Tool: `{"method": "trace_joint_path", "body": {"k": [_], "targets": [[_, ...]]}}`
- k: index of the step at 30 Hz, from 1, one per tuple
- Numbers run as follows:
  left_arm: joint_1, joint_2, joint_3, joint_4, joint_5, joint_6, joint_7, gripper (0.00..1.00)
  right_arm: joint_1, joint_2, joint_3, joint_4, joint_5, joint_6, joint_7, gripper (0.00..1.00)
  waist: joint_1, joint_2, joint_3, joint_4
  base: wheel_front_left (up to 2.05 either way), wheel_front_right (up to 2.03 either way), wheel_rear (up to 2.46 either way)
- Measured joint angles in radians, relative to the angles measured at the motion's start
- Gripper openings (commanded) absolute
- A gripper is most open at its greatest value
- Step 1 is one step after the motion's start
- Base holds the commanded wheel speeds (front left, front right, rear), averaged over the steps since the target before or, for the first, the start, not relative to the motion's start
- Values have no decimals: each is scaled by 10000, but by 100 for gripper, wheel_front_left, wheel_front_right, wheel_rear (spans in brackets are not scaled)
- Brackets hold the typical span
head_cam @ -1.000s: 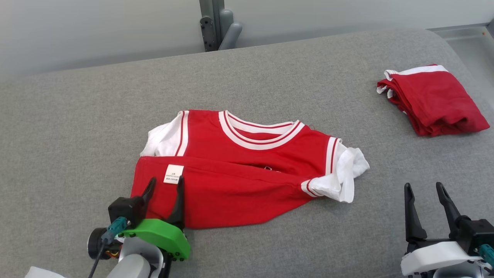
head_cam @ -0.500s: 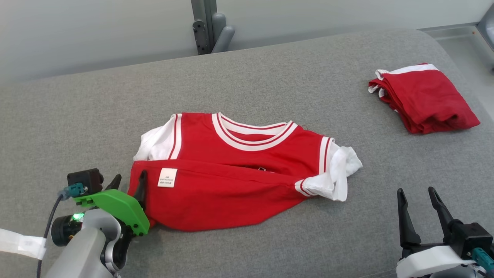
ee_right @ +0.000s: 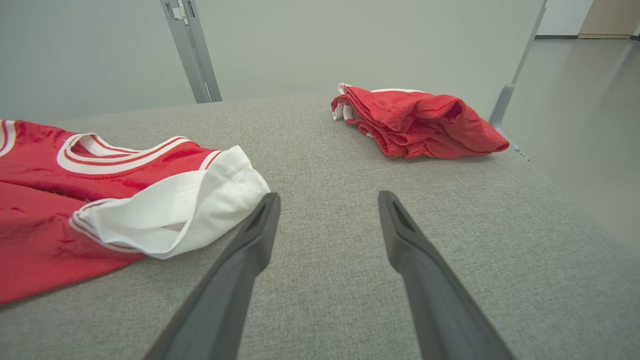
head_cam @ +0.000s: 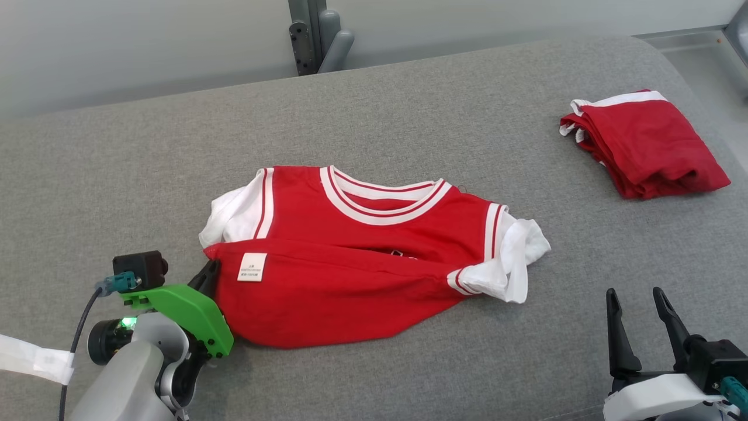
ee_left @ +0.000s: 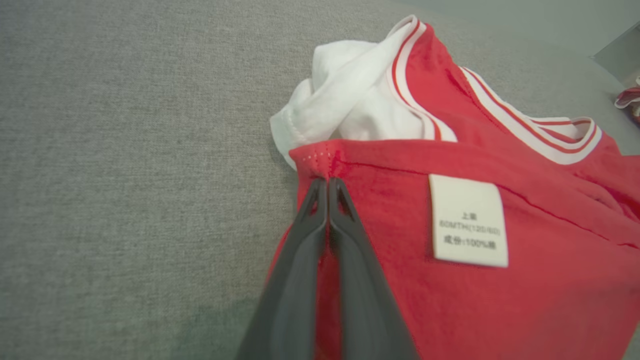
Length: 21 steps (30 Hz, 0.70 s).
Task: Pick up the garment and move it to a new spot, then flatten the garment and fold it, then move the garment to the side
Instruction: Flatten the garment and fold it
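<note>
Since one second ago the left gripper (ee_left: 327, 186) has gone from the left part of the hem, where it stood with fingers apart beside the label (ee_left: 467, 220), to the left corner of the garment (head_cam: 350, 245). Its two dark fingers are now pressed together on the turned-up hem there, with a strip of red cloth seen between them. I judge this corner is chosen because from it the folded-over lower part can be pulled out flat (the shirt lies doubled, with the label facing upward). The red cloth looks a thin, soft knit that wrinkles easily; the white sleeve (ee_left: 345, 100) just beyond the fingers is bunched, and the collar (head_cam: 383, 202) has white bands with red stripes. The garment rests in the middle of the grey padded surface (head_cam: 409, 99), which has a coarse woven cover. The right gripper (head_cam: 634, 292) waits with fingers spread, holding nothing, near the other sleeve. Well apart, at the far right, lies a folded red pile (head_cam: 643, 146).
</note>
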Motion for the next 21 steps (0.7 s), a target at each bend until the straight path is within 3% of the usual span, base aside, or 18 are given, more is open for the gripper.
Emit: {"method": "trace_joint_path", "body": {"k": [10,16,21], "targets": [[189,387,19,-1143,313,79,-834,0,-9,0,-165,-6,17,0,0,100,0,0,-23,202,0,0,0],[2048,966,-163,-3864,265,226,-811,0,294,0,-353,-42,77,0,0,100,0,0,-212,372,0,0,0],[4275,1670,-343,-5950,-79,658,-416,0,393,-2,-439,-50,73,0,0,100,0,0,-255,646,0,0,0]]}}
